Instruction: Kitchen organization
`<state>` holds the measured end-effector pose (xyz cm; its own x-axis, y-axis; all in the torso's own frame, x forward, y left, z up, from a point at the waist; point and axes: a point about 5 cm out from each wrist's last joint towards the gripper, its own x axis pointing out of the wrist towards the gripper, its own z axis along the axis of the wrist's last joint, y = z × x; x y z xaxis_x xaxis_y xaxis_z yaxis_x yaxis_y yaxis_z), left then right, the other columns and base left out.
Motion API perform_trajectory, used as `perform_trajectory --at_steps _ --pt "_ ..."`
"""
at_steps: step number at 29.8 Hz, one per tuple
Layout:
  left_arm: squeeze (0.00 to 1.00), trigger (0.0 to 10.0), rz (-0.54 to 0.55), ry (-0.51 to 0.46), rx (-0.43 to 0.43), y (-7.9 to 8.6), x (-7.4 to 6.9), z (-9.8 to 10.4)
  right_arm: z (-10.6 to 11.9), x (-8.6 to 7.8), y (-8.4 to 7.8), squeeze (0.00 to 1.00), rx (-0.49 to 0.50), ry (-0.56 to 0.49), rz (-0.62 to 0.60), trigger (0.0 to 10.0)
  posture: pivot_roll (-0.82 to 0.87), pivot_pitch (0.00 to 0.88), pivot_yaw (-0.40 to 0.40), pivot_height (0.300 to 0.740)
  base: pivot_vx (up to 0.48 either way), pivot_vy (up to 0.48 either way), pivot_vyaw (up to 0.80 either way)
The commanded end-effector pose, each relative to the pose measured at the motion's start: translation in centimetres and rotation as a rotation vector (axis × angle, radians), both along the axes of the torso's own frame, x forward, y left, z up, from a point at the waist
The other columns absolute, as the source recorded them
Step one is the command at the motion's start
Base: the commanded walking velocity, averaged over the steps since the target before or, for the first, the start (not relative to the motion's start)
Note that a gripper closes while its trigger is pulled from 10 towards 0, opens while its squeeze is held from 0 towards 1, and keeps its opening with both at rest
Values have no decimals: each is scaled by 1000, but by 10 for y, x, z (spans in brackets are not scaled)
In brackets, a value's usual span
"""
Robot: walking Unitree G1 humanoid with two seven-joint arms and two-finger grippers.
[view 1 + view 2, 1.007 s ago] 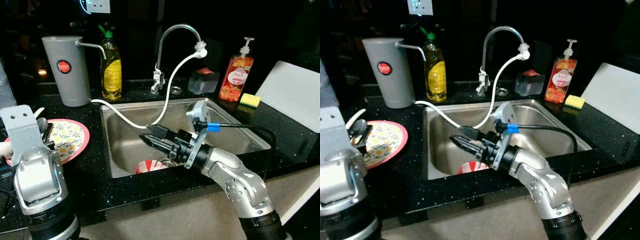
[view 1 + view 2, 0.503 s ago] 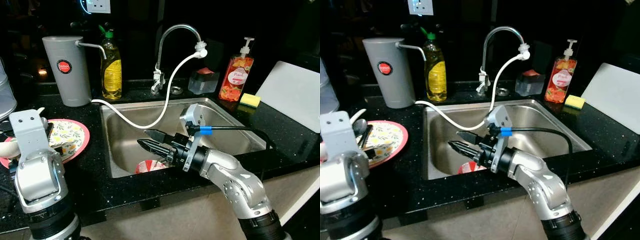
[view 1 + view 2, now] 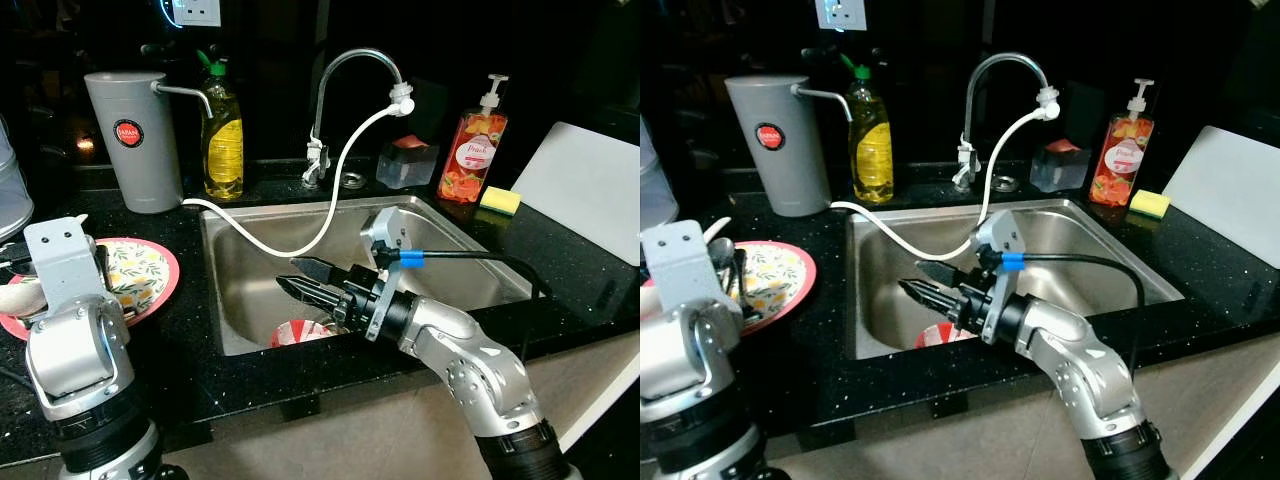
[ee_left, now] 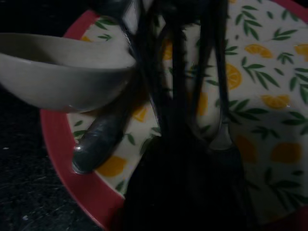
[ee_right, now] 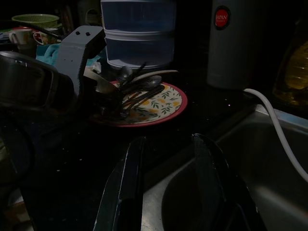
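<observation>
Fingers, R gripper (image 3: 297,278): two black fingers seen spread apart w/ a gap between them, nothing held; clearest in R wrist view, where both fingers (image 5: 126,178) are separated over the sink edge.
Fingers, L gripper (image 4: 192,159): lowered onto the plate among the cutlery; whether open or closed can't be told, too dark and cluttered in L wrist view.
R arm: stretched from near right across the front counter edge, gripper held above the sink (image 3: 245,300) interior, pointing left.
L arm: near left, big silver wrist housing in the foreground, reaching down to the plate.
Plate (image 3: 150,275): red-rimmed w/ lemon pattern, set on the black counter (image 3: 190,370) left of the sink; spoons and other cutlery (image 5: 139,89) piled on it; a pale spoon bowl (image 4: 62,72) is seen close up in L wrist view.
Red-white item (image 3: 300,332): at the sink bottom, near side, below the R gripper; exact type can't be told.
Faucet (image 3: 345,80): far side of sink, white hose (image 3: 330,190) run from its tip across the basin to the grey dispenser (image 3: 135,135) at far left.
Yellow soap bottle (image 3: 222,140): just right of the dispenser.
Orange pump bottle (image 3: 475,150): far right of sink, yellow sponge (image 3: 500,200) beside it.
White board (image 3: 590,190): on the counter at far right.
</observation>
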<state>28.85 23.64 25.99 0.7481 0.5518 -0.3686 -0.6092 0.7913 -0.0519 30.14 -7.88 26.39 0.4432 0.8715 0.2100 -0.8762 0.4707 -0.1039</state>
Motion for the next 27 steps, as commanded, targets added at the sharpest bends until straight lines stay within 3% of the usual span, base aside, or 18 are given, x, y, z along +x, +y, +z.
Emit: perform_trajectory --at_steps 1,5,6,7,8,17,18,21,24,25,27 --pt "0 0 -12 -22 -15 -1 4 3 3 3 -3 0 6 -3 -21 10000 95 67 -36 740 0 0 0" --pt "0 0 -40 -88 9 -3 8 15 4 5 -4 0 15 1 -35 10000 95 66 -40 740 0 0 0" --pt "0 3333 -43 -103 12 -3 9 19 4 5 -4 0 17 2 -39 10000 95 66 -40 740 0 0 0" --pt "0 3333 -43 -110 12 -4 10 21 4 5 -4 0 18 3 -41 10000 95 66 -40 740 0 0 0" --pt "0 10000 -38 -122 24 -3 10 23 4 6 -4 0 22 4 -45 10000 94 65 -40 740 0 0 0" --pt "0 10000 -112 -182 39 -8 18 34 6 8 -5 0 35 8 -64 10000 90 57 -44 740 0 0 0" --pt "0 10000 -192 -192 31 -16 24 37 6 9 -6 0 38 8 -70 10000 88 55 -45 740 0 0 0" --pt "0 10000 -246 -201 20 -21 28 40 6 10 -6 0 40 8 -76 10000 85 52 -45 740 0 0 0" --pt "0 10000 -413 -234 9 -39 38 53 11 15 -11 0 70 6 -130 10000 79 47 -44 740 0 0 0" --pt "0 10000 -413 -234 9 -39 38 53 11 15 -11 0 70 6 -130 10000 79 47 -44 740 0 0 0" --pt "0 10000 -566 -248 -35 -56 43 61 16 22 -19 0 99 7 -193 10000 77 44 -45 740 0 0 0"
